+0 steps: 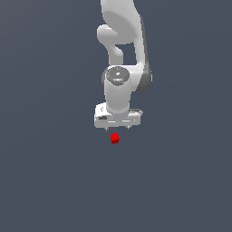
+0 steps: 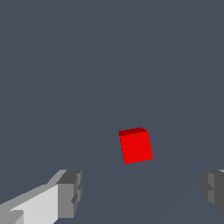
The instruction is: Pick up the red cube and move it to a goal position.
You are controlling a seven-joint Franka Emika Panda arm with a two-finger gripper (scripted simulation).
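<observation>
The red cube (image 1: 114, 138) is a tiny bright red block on the dark grey surface. It sits just below the white gripper (image 1: 118, 128) in the exterior view, slightly toward that view's left of the gripper's middle. In the wrist view the red cube (image 2: 136, 145) lies ahead of the gripper (image 2: 142, 190), apart from both fingers. The two grey fingertips (image 2: 70, 192) stand wide apart. The gripper is open and holds nothing.
The white arm (image 1: 122, 50) rises from the gripper toward the top of the exterior view. The flat dark grey surface (image 1: 45, 181) spreads all around, and no other object shows.
</observation>
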